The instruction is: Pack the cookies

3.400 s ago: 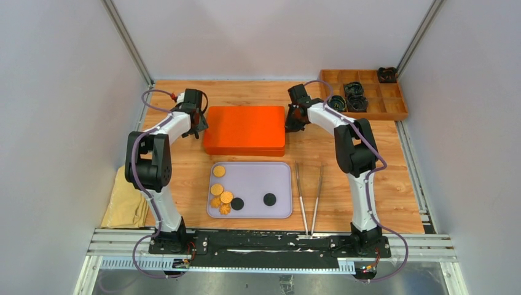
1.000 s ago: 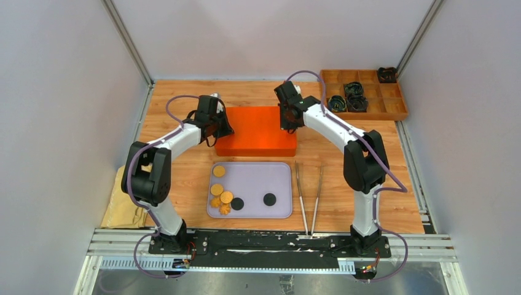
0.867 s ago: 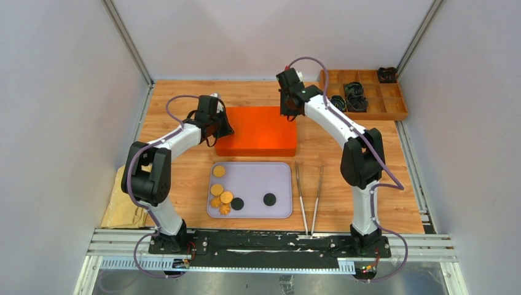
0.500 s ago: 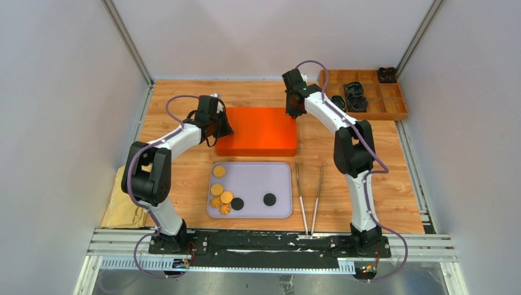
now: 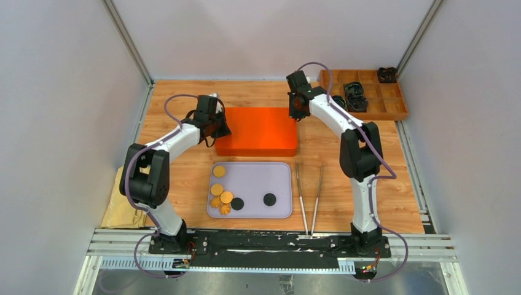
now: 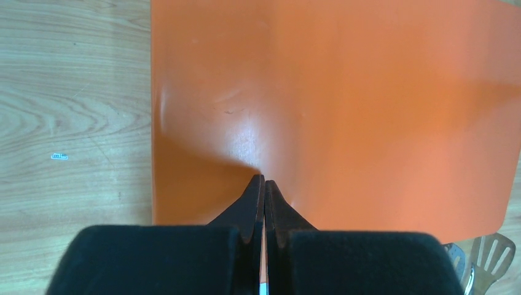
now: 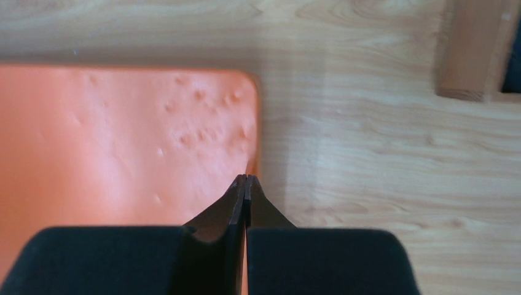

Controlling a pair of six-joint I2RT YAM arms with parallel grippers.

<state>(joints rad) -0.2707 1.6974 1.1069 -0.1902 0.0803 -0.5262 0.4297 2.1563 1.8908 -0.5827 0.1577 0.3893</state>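
Note:
The cookies (image 5: 221, 192) lie on a lilac tray (image 5: 276, 178): several golden ones along its left side and two black ones (image 5: 269, 199) further right. Behind the tray sits a flat orange box (image 5: 258, 130), lid on. My left gripper (image 5: 217, 128) is shut, its tips resting on the lid (image 6: 368, 92) near the box's left edge; in the left wrist view the left gripper (image 6: 264, 179) holds nothing I can make out. My right gripper (image 5: 299, 112) is shut at the box's far right corner (image 7: 92, 135). The right gripper (image 7: 246, 178) holds nothing.
Metal tongs (image 5: 309, 196) lie right of the tray. A wooden compartment tray (image 5: 393, 98) with black items stands at the back right, its corner (image 7: 473, 49) near my right gripper. A tan cloth (image 5: 126, 206) lies off the table's left edge.
My right gripper has risen from beside the box's right edge to its far right corner. The left gripper and the box have moved to the right; earlier the box sat further left.

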